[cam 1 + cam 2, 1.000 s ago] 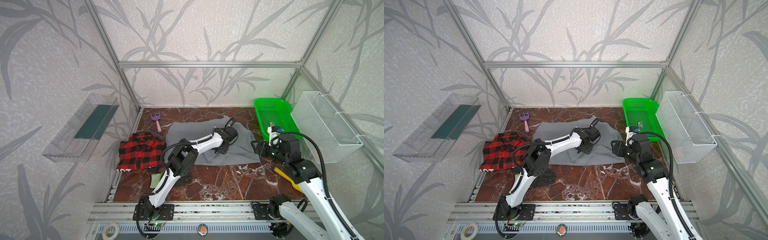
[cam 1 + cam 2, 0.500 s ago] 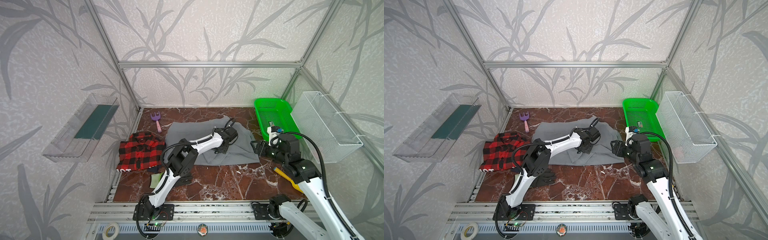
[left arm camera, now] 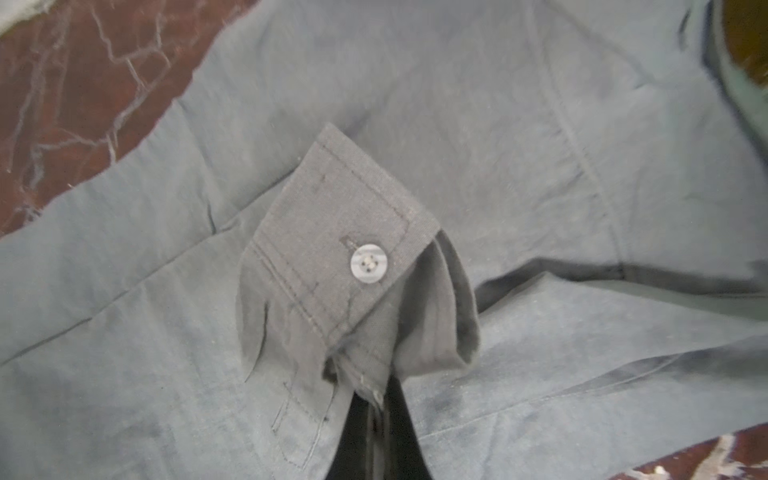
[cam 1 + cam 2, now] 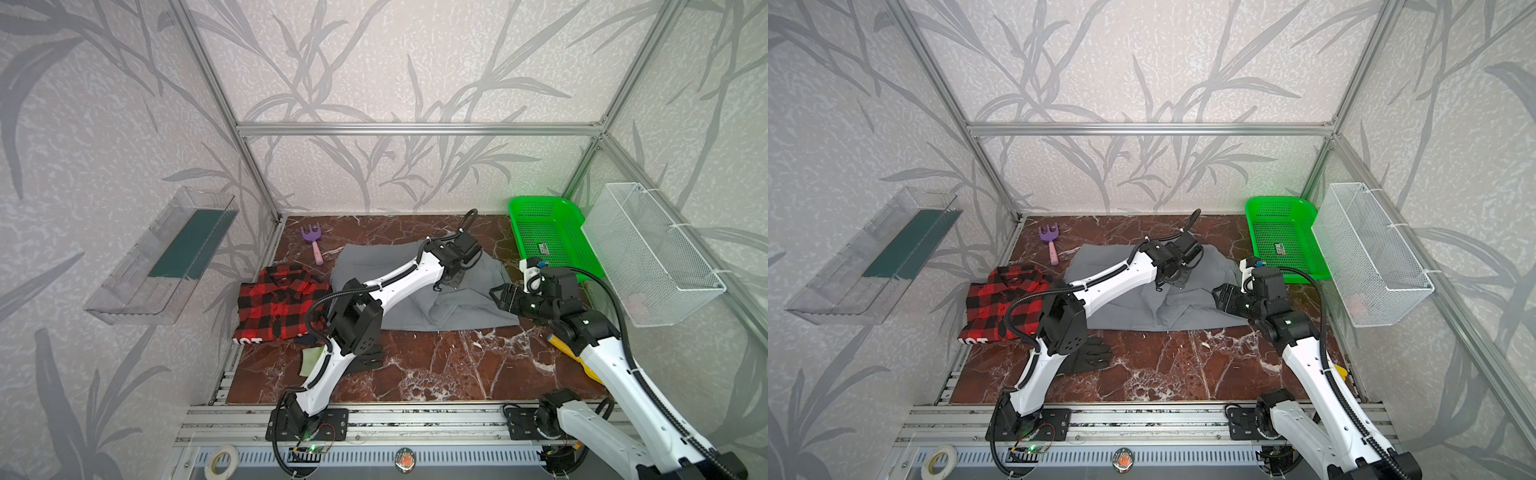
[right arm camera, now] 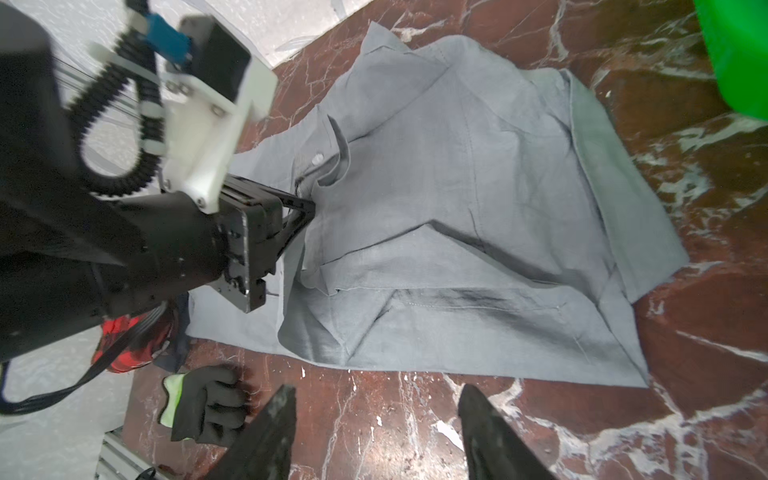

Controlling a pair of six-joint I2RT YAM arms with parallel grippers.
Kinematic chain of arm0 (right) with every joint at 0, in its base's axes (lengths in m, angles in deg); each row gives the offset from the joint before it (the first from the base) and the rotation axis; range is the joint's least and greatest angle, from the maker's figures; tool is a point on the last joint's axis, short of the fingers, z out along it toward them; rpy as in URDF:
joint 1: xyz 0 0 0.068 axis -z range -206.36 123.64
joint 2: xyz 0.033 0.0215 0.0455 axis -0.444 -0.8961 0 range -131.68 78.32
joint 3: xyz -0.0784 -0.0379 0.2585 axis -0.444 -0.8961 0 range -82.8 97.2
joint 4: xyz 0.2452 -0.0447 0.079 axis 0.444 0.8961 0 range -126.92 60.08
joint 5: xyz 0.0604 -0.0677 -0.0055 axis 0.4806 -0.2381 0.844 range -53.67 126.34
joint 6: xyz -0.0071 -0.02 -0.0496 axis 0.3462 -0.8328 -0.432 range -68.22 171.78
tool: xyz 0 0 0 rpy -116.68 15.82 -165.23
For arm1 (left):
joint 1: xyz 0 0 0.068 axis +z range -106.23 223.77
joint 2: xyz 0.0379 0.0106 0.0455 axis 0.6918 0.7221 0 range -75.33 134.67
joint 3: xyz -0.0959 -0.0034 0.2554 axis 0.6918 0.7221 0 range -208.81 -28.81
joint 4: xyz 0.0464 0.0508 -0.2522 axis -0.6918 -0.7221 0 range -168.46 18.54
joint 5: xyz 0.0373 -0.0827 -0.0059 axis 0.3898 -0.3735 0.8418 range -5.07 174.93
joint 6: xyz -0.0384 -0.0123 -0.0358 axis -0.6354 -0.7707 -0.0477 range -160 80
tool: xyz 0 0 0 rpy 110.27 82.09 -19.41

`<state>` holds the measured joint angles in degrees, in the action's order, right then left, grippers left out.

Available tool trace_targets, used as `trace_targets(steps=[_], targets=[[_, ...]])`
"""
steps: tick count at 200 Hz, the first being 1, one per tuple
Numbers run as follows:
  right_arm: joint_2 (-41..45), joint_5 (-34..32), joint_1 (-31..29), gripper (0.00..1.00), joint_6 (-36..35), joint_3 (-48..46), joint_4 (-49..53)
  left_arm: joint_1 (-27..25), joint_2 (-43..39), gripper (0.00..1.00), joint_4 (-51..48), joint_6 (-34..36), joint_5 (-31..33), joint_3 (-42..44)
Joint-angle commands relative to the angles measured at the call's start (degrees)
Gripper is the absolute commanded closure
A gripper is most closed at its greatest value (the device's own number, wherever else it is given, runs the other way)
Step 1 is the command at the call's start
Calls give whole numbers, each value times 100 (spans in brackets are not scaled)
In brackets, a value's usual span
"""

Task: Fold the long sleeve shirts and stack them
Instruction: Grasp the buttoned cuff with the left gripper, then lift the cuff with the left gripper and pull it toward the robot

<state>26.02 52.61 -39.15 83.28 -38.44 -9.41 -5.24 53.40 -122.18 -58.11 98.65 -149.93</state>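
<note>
The tabletop (image 4: 436, 365) carries both shirts, lying apart and not yet stacked. The grey shirt (image 4: 465, 309) covers the middle, and I judge it only part-folded: its body lies wide and flat, with loose diagonal flaps and a sleeve drawn over the front. To its left the plaid shirt (image 4: 278, 303) looks already folded into a compact block, collar up and white lettering at the near hem. The left arm hides whether the two shirts touch. What is left, by my reading, is the rest of the grey folds and then putting one shirt on the other.

The widest open room is the bare marble on the near side of the grey shirt. The strip between its far edge and the back wall is narrower. The green basket (image 4: 548, 237) sits just beside its right edge and hems in that side. A black glove (image 5: 203, 403) lies off its near-left corner, under the left arm's elbow. A purple rake (image 4: 312, 241) lies off its far-left corner. The left arm crosses the shirt diagonally, so a fold from the left would meet it.

The right tool (image 5: 376, 388) hovers over bare marble just off the shirt's near-right edge, jaws apart and empty. The left tool (image 3: 376, 399) is pinched together on the sleeve cuff (image 3: 332, 257) above the shirt's middle, holding it raised, with the button (image 3: 368, 263) showing.
</note>
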Motion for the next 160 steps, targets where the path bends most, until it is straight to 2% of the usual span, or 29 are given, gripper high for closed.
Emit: trace_targets(steps=[1, 40, 70, 89, 105, 125, 146, 160], targets=[[-143, 313, 5, 38, 255, -161, -415, 12, -361, 100, 194, 342, 87, -300], [-299, 337, 126, 38, 360, -186, -546, 30, -1013, 100, 1759, 965, -136, -4], [-281, 527, 384, 38, 467, -232, -614, 66, -1424, 100, 3134, 1460, -768, 415], [-298, 656, 484, 38, 655, -273, -711, 158, -1471, 100, 3699, 1462, -1321, 505], [-358, 754, 529, 38, 735, -317, -772, 287, -1527, 100, 4382, 1338, -2022, 798], [-403, 925, 606, 38, 866, -435, -963, 453, -1821, 100, 6280, 1043, -2771, 1877], [-473, 1220, 744, 38, 1033, -595, -1259, 679, -1940, 100, 8703, 290, -3804, 2864], [-509, 1364, 862, 38, 1137, -687, -1422, 838, -1904, 100, 9441, -304, -4297, 3118]])
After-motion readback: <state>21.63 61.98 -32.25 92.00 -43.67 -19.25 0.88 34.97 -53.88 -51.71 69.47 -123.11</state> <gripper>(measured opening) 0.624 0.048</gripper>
